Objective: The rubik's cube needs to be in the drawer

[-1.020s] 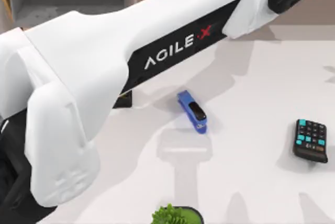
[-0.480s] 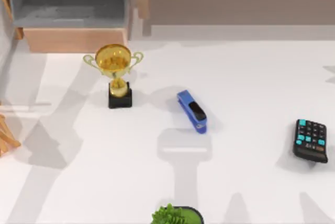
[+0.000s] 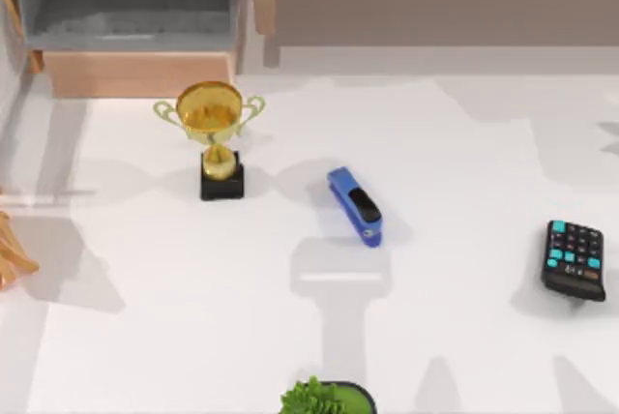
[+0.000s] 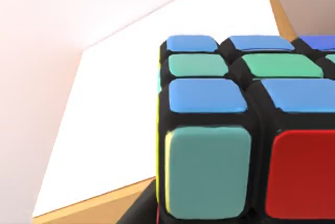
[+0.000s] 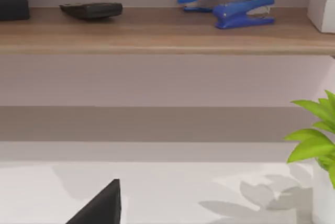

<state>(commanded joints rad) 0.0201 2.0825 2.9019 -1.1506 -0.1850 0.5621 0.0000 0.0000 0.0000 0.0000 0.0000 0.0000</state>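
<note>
So far you have the rubik's cube [image 4: 235, 130] right up against your left wrist camera, apparently carried at that tool, though whether its fingers pinch it you cannot tell. The drawer [image 3: 135, 73] stands open at the table's far left with a bare grey floor, so the cube isn't in it yet; carrying it over and dropping it in are left. No writing is readable on cube, trophy [image 3: 215, 138], stapler [image 3: 355, 205] or calculator [image 3: 574, 259].
</note>
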